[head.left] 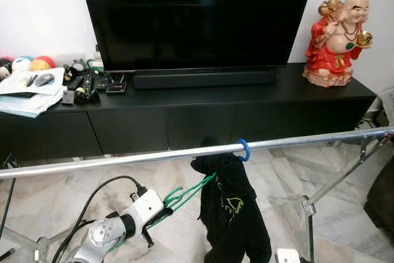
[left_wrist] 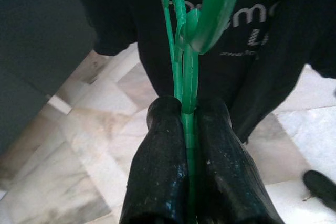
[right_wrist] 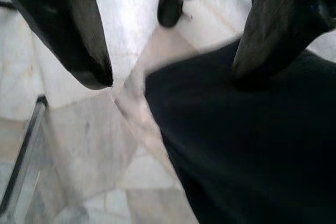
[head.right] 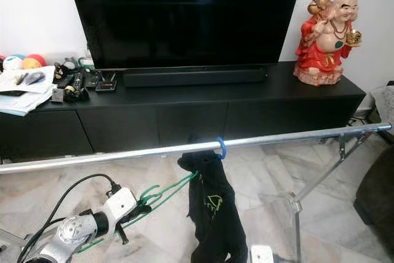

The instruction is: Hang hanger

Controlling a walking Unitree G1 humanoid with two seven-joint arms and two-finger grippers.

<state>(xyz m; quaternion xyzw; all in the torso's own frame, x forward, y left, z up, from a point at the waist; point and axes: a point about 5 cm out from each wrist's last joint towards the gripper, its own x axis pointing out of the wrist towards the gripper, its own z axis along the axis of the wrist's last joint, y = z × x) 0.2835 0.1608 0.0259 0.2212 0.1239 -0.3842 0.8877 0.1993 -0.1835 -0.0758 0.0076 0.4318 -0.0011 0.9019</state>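
I have the left gripper (left_wrist: pixel 186 129) pinched tight on the green hanger (head.left: pixel 184 194), low at about 7 o'clock under the rail (head.left: pixel 123 158). The right gripper (right_wrist: pixel 173 77) hangs spread wide over dark cloth. A black shirt (head.left: pixel 234 214) already hangs from a blue hook (head.left: pixel 244 149) at about 4 o'clock. My worry: the green hook may snag the shirt as I lift, or the thin plastic may twist in my fingers and miss the rail.
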